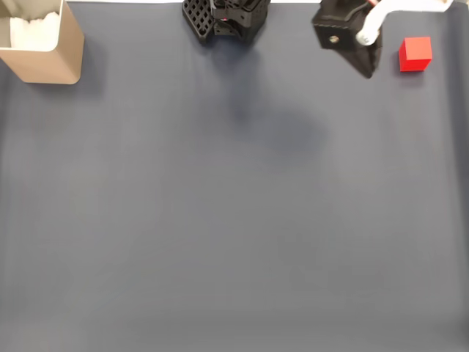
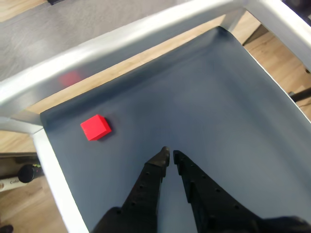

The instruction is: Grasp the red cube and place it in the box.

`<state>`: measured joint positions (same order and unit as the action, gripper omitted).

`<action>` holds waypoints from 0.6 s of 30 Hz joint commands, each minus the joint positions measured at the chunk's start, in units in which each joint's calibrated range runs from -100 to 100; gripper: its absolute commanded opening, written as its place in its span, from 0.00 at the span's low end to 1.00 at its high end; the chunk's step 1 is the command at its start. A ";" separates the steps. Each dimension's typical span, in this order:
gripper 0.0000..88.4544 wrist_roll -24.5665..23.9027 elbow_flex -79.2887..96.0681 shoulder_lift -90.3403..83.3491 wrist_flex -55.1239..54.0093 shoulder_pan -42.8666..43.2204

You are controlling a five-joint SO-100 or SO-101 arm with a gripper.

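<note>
The red cube [image 1: 415, 53] rests on the grey mat near the top right corner of the fixed view; in the wrist view the red cube [image 2: 95, 127] lies left of and beyond my fingertips. My black gripper [image 2: 171, 155] is shut with nothing between its fingers, hovering over the mat. In the fixed view the gripper [image 1: 364, 68] sits just left of the cube, apart from it. The tan box [image 1: 45, 50] with white padding stands at the top left corner of the fixed view, far from the cube.
The arm's black base [image 1: 226, 18] sits at the top centre of the fixed view. A silver metal frame [image 2: 121, 46] borders the mat's corner close to the cube. Wide grey mat [image 1: 234, 220] stretches across the rest of the table.
</note>
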<state>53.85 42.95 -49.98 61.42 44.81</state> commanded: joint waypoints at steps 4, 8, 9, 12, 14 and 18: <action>0.00 1.07 -5.27 4.14 0.22 4.84; 0.00 0.88 -6.54 7.26 0.22 7.89; 0.00 0.68 -7.09 8.12 0.14 8.74; 0.00 -0.10 -9.01 10.90 0.14 11.66; 0.00 -0.49 -10.10 12.72 -0.02 13.50; 0.00 -0.68 -11.93 15.49 -0.10 16.41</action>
<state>53.50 34.90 -35.39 61.42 59.20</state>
